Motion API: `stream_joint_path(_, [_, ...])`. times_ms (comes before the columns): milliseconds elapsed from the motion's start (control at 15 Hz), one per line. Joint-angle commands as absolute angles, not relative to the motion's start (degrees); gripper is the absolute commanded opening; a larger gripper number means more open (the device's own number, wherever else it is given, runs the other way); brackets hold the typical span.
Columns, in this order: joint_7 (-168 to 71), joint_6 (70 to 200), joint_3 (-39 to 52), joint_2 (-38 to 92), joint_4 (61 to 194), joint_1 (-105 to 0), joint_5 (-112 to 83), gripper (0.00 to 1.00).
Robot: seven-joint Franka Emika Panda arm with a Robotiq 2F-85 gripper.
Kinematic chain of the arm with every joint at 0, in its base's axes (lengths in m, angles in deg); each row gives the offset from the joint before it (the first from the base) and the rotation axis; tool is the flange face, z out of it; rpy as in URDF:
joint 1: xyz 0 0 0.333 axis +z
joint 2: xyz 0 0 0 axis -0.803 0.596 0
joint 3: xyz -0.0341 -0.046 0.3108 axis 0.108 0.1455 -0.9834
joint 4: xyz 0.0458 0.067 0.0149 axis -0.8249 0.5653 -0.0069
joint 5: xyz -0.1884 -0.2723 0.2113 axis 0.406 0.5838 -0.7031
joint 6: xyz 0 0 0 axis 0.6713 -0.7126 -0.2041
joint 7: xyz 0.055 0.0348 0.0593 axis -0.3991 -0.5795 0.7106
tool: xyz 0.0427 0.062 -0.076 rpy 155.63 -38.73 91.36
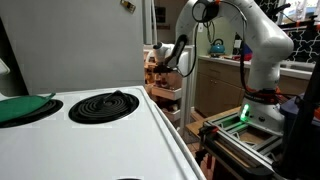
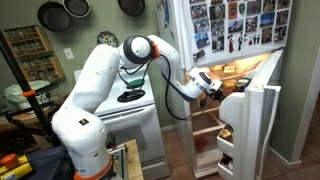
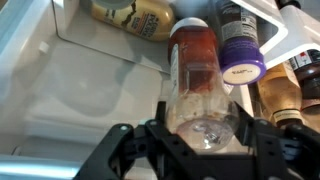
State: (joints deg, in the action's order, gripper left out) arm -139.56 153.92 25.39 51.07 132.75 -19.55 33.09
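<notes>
In the wrist view my gripper (image 3: 203, 122) is shut on a clear bottle (image 3: 195, 85) with a white cap and reddish residue inside. Its base points toward the camera. The black fingers (image 3: 160, 118) press on both of its sides. The bottle sits at the edge of a white fridge shelf (image 3: 90, 80), among other jars. In both exterior views the arm reaches into the open fridge, with the gripper (image 1: 160, 58) (image 2: 212, 85) at shelf height. The bottle itself is hard to make out there.
A yellowish jar (image 3: 130, 15) lies behind the bottle, a purple-capped bottle (image 3: 242, 50) stands right beside it, and brown bottles (image 3: 280, 95) are further right. The fridge door (image 2: 252, 120) stands open. A white stove (image 1: 150, 135) with a coil burner (image 1: 103, 104) is next to the fridge.
</notes>
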Motion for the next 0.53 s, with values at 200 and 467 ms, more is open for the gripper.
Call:
stream_joint_path(200, [-144.20,152.42,20.63,41.30,140.96,-22.97,46.16,0.37])
stream_joint_path(467, [-140.22,155.54,12.83,35.56,146.69,-29.76,48.96,0.37])
